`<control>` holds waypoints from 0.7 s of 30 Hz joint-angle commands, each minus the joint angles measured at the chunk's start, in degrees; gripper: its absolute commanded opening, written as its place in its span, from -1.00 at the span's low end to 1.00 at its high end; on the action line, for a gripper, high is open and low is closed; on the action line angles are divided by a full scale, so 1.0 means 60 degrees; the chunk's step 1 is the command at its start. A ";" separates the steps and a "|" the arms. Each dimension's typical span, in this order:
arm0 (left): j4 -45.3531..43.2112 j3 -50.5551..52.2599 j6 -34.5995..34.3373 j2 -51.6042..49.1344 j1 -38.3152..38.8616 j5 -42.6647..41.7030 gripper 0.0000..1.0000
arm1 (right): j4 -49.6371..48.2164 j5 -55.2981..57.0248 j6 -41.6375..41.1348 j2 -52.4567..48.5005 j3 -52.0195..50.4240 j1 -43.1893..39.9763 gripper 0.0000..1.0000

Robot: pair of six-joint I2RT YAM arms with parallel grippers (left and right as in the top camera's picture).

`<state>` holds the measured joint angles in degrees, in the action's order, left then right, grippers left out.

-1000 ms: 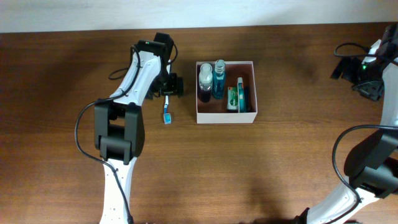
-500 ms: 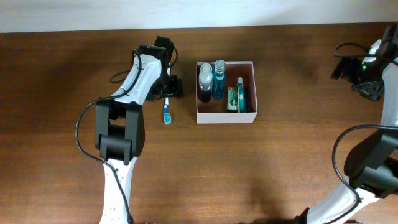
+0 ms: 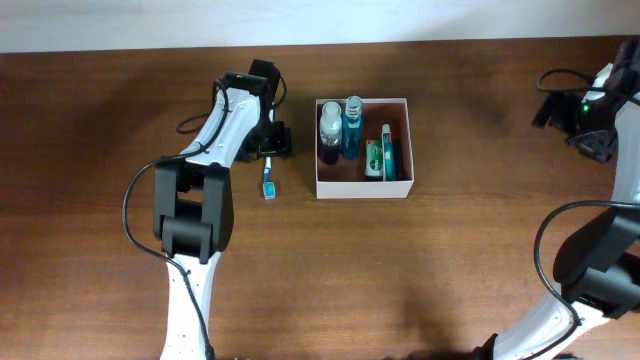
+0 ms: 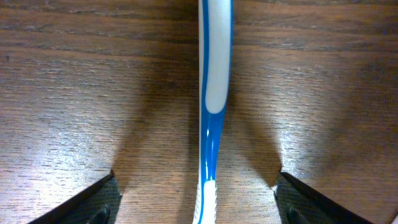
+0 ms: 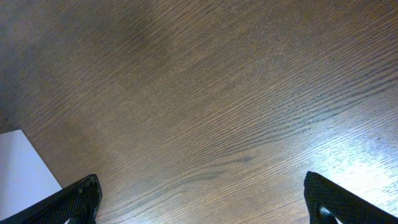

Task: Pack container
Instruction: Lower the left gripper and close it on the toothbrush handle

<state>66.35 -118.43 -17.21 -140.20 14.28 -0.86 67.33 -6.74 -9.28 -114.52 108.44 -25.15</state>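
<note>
Hovering left claw (image 4: 198,202): spread open, toothbrush (image 4: 208,93) framed between its tips
Change: barely nudged lately, nothing gripped yet
Container (image 3: 360,191): toothbrush still awaited

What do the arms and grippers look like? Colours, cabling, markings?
Both the left arm and the right arm have white link shells with black joint housings. Black cable loops run alongside each. The left gripper and right gripper are black, with matte dark fingertips. A small green light glows near the right wrist. No readable logos or labels.
</note>
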 commanded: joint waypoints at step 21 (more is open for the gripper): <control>-0.0576 0.0073 -0.0055 -0.0572 -0.0076 -0.0033 -0.98 | -0.0007 0.0058 -0.0109 -0.0015 0.0160 0.0000 0.97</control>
<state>62.94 -118.45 -17.74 -140.38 14.20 -0.64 67.31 -6.72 -9.32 -114.52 108.44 -25.15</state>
